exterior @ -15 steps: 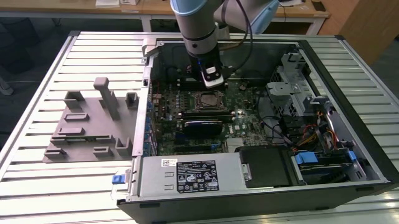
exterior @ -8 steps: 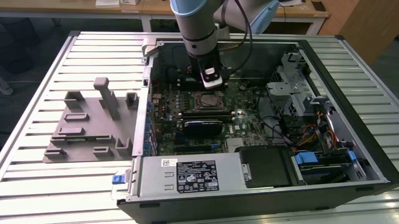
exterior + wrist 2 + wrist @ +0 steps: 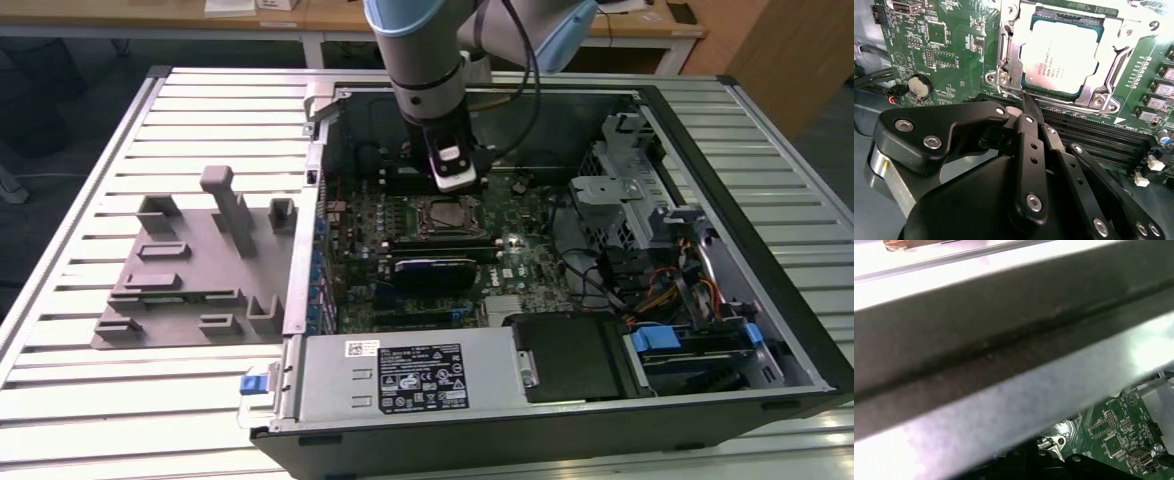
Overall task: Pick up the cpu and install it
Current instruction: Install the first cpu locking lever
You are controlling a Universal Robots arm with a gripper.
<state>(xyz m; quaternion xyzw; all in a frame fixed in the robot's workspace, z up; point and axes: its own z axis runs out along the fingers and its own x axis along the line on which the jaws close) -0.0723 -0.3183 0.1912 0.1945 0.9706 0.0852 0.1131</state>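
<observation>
The chip [image 3: 1066,57] sat flat in its metal frame [image 3: 1009,60] on the green board [image 3: 944,40], inside the open computer case [image 3: 747,250]. In the exterior view it showed as a small pale square [image 3: 442,214] just below the arm's tip.

The claw [image 3: 1030,102] hung just beside the frame, near one edge of the chip, and held nothing. In the second wrist view its 2 black fingers [image 3: 1026,130] looked pressed close together, so I judged it narrow, almost closed.

The chip looked thin, stiff and light. Its silver top looked smooth, so it could slip. I think its underside would be easy to hurt, so it should be held by 2 opposite edges and kept level. The frame sat close around it, so there was little room for fingers.

There was small dark writing on the chip's top, too tiny to read. A white sticker [image 3: 422,378] on the grey box [image 3: 400,375] at the case's near side had print too, also too small.
</observation>
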